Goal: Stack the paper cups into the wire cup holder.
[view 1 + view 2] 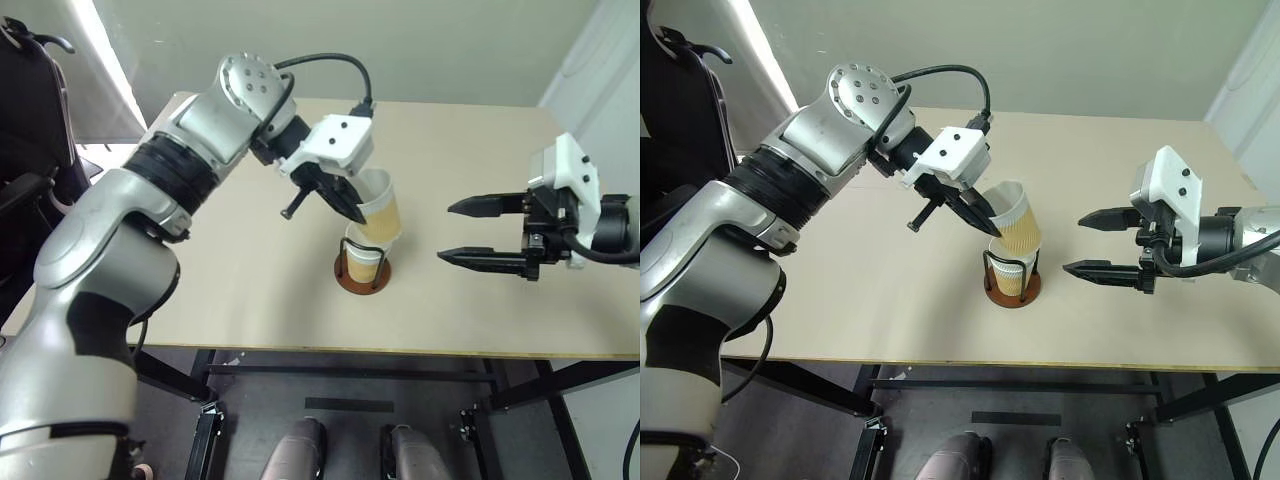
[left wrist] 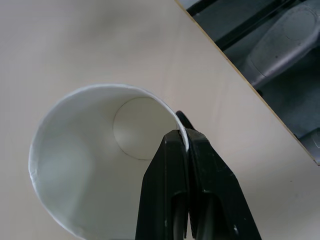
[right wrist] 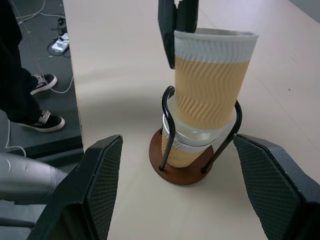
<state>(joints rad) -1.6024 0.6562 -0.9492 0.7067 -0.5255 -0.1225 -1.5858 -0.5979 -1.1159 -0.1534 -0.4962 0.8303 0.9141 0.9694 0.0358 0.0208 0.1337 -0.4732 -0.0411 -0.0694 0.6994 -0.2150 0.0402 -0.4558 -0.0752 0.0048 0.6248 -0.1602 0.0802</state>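
My left hand (image 1: 985, 222) pinches the rim of a tan ribbed paper cup (image 1: 1016, 226), tilted and partly nested in the cups inside the black wire holder (image 1: 1012, 281). Next: straighten, press down, release. My right hand (image 1: 1092, 243) waits wide beside it.

Your robot's arms are silver-grey with black ribbed joint bands; a round, screw-dotted cap tops the left arm's elbow; black cables loop to white wrist housings; each gripper (image 1: 345, 200) (image 1: 462, 232) has two black, pointed fingers.
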